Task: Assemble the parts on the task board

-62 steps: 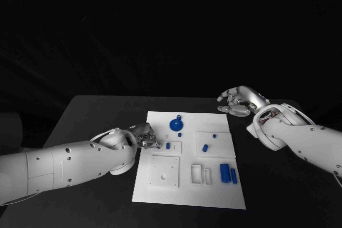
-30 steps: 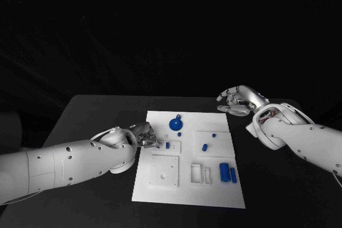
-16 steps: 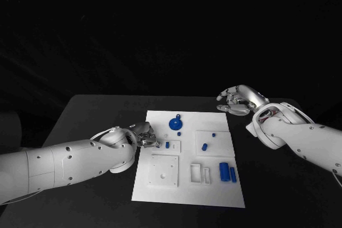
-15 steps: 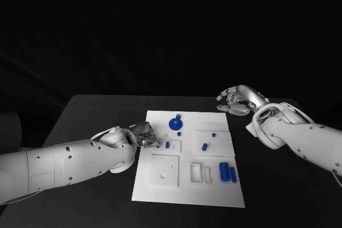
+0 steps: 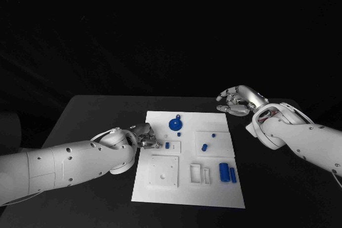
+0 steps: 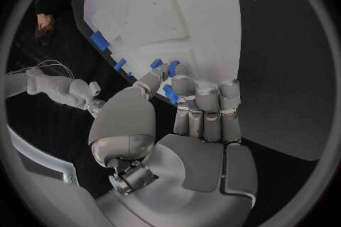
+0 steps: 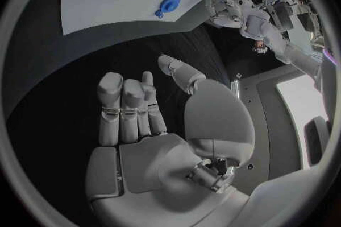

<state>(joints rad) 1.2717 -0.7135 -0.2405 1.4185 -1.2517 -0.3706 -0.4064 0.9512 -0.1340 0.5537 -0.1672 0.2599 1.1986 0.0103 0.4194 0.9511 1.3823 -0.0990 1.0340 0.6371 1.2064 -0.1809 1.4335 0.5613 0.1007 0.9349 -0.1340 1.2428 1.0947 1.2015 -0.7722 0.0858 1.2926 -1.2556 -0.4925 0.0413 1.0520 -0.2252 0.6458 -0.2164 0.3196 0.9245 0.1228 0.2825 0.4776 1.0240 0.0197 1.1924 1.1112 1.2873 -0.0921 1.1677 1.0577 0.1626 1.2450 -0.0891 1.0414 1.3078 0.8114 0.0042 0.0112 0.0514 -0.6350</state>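
- Head view: left hand (image 5: 145, 137) at the task board (image 5: 187, 191) left edge, pinching a small blue part (image 6: 171, 94).
- Right hand (image 5: 237, 100) hovers off the board's far right corner, fingers loosely curled, holding nothing.
- Several loose blue parts (image 5: 228, 172) lie on the board; most assembly looks undone.

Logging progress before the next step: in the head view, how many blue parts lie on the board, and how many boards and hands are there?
blue parts: 7
task board: 1
hands, left hand and right hand: 2
Total: 10
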